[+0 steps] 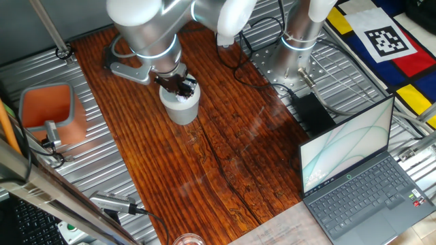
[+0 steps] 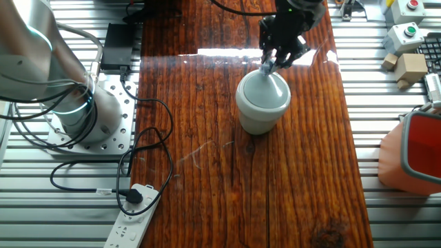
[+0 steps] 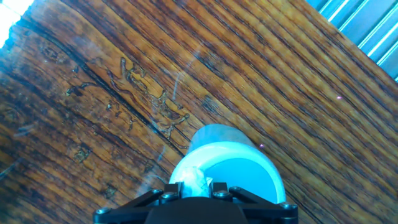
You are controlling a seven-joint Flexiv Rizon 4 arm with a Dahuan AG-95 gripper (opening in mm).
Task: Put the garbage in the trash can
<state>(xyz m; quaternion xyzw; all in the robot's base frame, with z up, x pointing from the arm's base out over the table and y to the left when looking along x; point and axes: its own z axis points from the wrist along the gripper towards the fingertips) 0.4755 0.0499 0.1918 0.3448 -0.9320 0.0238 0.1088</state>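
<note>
The trash can is a small pale grey-white round cup standing on the wooden board; it also shows in the other fixed view and in the hand view. My gripper hangs right over its rim, also seen in the other fixed view. In the hand view my gripper is shut on the garbage, a tiny crumpled whitish-blue wad held between the fingers just above the cup's opening.
An orange square-topped container stands at the left on the metal table. An open laptop sits at the right. A power strip and cables lie beside the arm base. Small blocks lie off the board.
</note>
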